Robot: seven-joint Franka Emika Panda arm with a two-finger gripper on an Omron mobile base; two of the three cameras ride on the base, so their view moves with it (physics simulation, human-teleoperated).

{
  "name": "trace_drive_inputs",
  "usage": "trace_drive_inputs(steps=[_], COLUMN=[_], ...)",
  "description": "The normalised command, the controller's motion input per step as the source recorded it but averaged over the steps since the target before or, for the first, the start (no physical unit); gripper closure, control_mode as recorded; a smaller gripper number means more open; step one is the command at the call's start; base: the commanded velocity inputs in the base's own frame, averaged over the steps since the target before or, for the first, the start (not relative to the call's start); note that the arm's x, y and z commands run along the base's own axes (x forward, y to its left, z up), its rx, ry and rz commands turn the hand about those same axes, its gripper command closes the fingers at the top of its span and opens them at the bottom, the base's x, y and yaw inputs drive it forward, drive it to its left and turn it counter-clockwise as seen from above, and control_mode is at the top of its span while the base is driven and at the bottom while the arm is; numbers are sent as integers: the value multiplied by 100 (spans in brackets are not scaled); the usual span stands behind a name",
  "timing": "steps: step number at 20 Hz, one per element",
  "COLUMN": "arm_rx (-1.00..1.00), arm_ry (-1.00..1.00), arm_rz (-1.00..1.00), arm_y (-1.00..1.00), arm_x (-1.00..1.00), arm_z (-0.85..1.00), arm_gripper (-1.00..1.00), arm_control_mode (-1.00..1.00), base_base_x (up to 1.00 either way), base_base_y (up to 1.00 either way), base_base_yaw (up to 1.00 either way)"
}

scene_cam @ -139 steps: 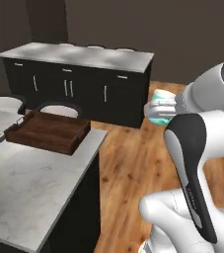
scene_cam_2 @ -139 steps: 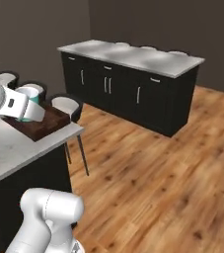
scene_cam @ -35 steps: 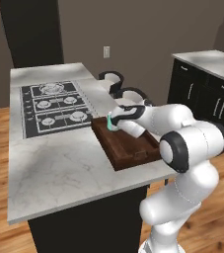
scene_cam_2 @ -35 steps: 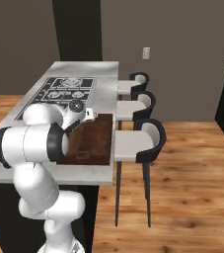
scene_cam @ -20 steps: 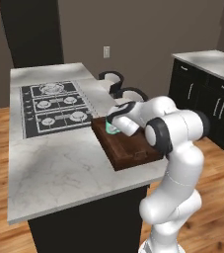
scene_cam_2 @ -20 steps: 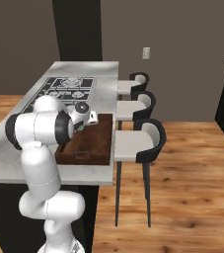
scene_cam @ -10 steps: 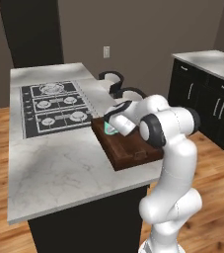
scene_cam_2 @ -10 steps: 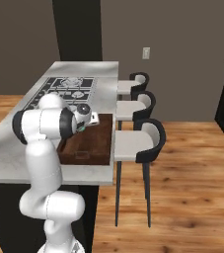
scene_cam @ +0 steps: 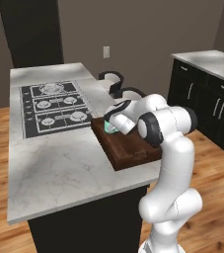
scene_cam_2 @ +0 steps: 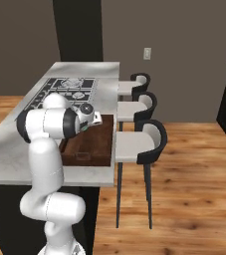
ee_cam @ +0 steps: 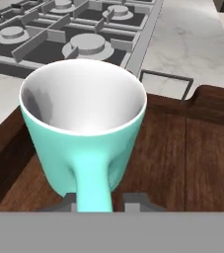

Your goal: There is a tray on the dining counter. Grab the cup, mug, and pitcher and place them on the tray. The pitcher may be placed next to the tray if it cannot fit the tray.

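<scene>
Mug [ee_cam: 84, 133] first: I see it big and close in the hand view, teal outside and white inside, standing upright on the tray [ee_cam: 192, 163]. Its handle points straight at the camera, and the two dark finger tips [ee_cam: 138, 201] poke up on either side of that handle at the bottom. They sit close to it, but I cannot tell if they are pinching the handle or have come off it, so I will not say the gripper [ee_cam: 101, 202] is gripping.

From the left base view I see the gripper [scene_cam: 114, 123] low over the end of the tray [scene_cam: 133, 150] nearest the cooktop [scene_cam: 52, 101], with a bit of teal mug [scene_cam: 108, 129] peeking out under the white hand. The tray lies along the edge of the dining counter [scene_cam: 59, 168] on the stool side, just beside the cooktop.

In the right base view the arm bends down over the tray [scene_cam_2: 92, 144], with the gripper [scene_cam_2: 89, 122] at the tray's far end (the arm hides the mug there). Three stools [scene_cam_2: 139, 142] stand in a row along that edge of the dining counter [scene_cam_2: 15, 154].

The tray has a thin metal handle [ee_cam: 165, 81] at its end, past the mug, and marble shows beyond it.
</scene>
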Motion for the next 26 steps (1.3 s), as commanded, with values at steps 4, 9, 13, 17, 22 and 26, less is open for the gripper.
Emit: trace_drive_inputs(steps=[4,9,13,17,22,26], arm_rx=[0,0,0,0,0,0], arm_ry=[0,0,0,2,7,14], arm_rz=[0,0,0,0,0,0], arm_y=[0,0,0,0,4,23], arm_x=[-3,-8,-33,-35,-9,0], arm_z=[-18,-1,0,4,4,0], arm_gripper=[-100,-100,-100,-100,-100,-100], arm_control_mode=[-100,-100,-100,-100,-100,-100], base_base_x=[0,0,0,0,0,0], base_base_y=[0,0,0,0,0,0], base_base_yaw=[0,0,0,0,0,0])
